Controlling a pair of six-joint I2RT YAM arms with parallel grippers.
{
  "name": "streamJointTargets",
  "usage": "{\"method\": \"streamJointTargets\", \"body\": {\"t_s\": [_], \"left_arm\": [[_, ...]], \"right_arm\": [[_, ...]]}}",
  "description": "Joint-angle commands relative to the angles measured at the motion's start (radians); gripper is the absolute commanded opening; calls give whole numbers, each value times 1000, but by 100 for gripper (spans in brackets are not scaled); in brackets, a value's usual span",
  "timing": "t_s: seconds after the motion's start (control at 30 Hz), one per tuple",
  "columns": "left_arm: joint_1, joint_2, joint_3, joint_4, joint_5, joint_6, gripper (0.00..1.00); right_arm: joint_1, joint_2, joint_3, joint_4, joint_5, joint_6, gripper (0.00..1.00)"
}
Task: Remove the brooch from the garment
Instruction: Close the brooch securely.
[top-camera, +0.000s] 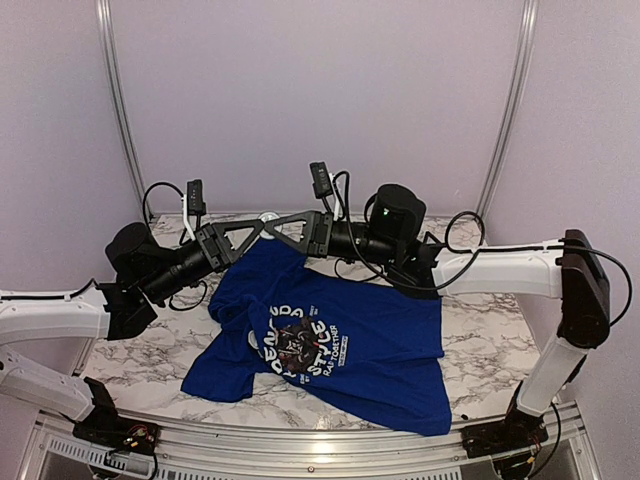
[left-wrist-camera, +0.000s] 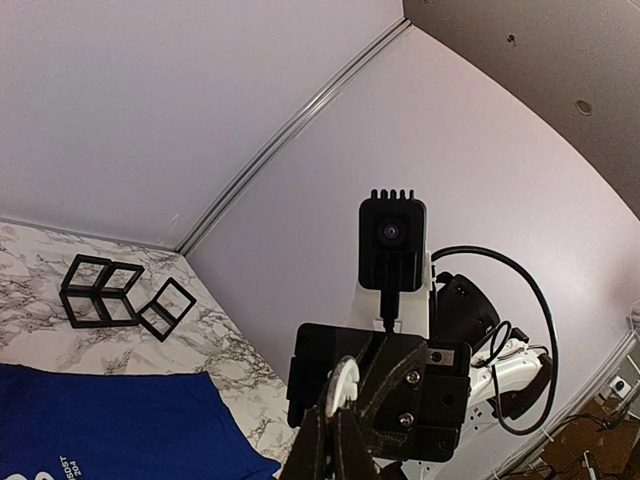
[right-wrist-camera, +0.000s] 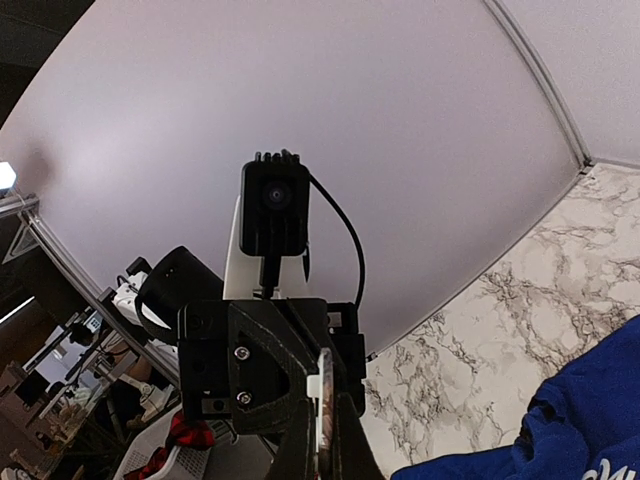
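Note:
The royal-blue T-shirt (top-camera: 330, 345) with white lettering around a dark picture lies spread on the marble table. Its far edge reaches up toward both grippers. It also shows in the left wrist view (left-wrist-camera: 100, 420) and the right wrist view (right-wrist-camera: 590, 420). The brooch (top-camera: 268, 217) is a small white round disc held in the air above the shirt's far edge. My left gripper (top-camera: 260, 229) and right gripper (top-camera: 277, 225) meet tip to tip, both shut on it. The disc stands edge-on between my left fingers (left-wrist-camera: 345, 385) and between my right fingers (right-wrist-camera: 322, 400). Whether it still touches the cloth is hidden.
The marble table (top-camera: 130, 360) is enclosed by pale walls at the back and sides. Black wire-frame cubes (left-wrist-camera: 105, 295) stand on the table near the back wall, beyond the shirt. Cables loop behind both wrists.

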Motion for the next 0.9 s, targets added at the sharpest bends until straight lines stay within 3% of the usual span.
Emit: {"method": "streamJointTargets", "body": {"t_s": [0.0, 0.87], "left_arm": [[11, -42, -29, 0, -89, -23, 0], [11, -49, -46, -24, -161, -54, 0]], "right_arm": [[-19, -7, 0, 62, 75, -18, 3], [-19, -28, -16, 65, 77, -23, 6]]}}
